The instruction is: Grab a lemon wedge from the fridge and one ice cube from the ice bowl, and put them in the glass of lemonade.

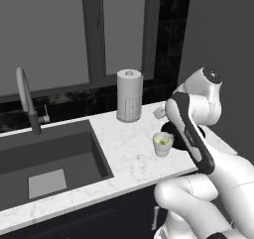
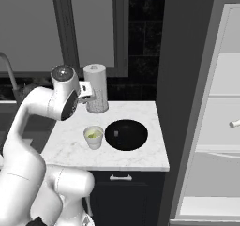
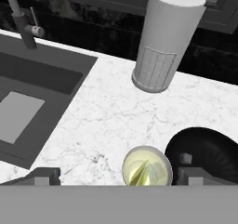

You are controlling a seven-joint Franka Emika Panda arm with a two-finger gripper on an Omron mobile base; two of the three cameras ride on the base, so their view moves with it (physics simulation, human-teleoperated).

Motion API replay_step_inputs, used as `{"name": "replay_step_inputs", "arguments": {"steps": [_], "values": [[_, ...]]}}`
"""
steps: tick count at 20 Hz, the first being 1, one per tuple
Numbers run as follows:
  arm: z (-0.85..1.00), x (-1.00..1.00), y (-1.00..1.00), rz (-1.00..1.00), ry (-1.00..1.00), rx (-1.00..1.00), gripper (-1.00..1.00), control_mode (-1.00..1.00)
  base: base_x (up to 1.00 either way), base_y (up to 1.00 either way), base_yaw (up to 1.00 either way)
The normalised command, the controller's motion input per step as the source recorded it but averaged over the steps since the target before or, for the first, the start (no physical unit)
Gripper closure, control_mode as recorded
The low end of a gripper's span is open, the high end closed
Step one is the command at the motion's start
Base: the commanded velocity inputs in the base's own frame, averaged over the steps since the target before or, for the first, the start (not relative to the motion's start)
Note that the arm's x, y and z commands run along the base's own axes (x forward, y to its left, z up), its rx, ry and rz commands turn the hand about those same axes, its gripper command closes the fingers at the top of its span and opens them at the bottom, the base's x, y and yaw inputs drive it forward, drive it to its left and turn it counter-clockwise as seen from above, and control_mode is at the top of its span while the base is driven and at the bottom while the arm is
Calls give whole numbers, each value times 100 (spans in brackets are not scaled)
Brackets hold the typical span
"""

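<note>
Evidently the end effector (image 3: pixel 116 175) hangs above the counter (image 3: pixel 107 121) with its fingers spread wide and nothing between them, the glass of lemonade (image 3: pixel 147 166) sitting directly below the gap. In the hand view a pale wedge-shaped piece with a yellow-green edge seems to float in the drink, so the lemon wedge (image 3: pixel 139 173) looks already delivered, though at this size that is a judgement.

The ice bowl (image 2: pixel 126 134) sits just beside the glass, toward the fridge (image 2: pixel 220 112), whose door stands open on pale shelves. One small greyish ice cube (image 3: pixel 185 158) lies in the bowl near the side facing the glass.

That cube is probably the next thing to take. It should be light and rigid but slick, so it could squirt out of a pinch that lands off-centre. The safest hold is across two opposite flat faces, fingers square to them and low on the cube. The bowl's sloping wall may crowd one finger.

A tall perforated cylinder (image 1: pixel 129 95) stands behind the glass, and the sink (image 1: pixel 44 158) lies well apart.
</note>
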Motion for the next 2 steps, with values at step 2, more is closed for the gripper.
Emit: {"name": "replay_step_inputs", "arguments": {"steps": [2], "values": [[82, -16, 0, -14, 0, 9, -100, -100, 0, 0, 0]]}}
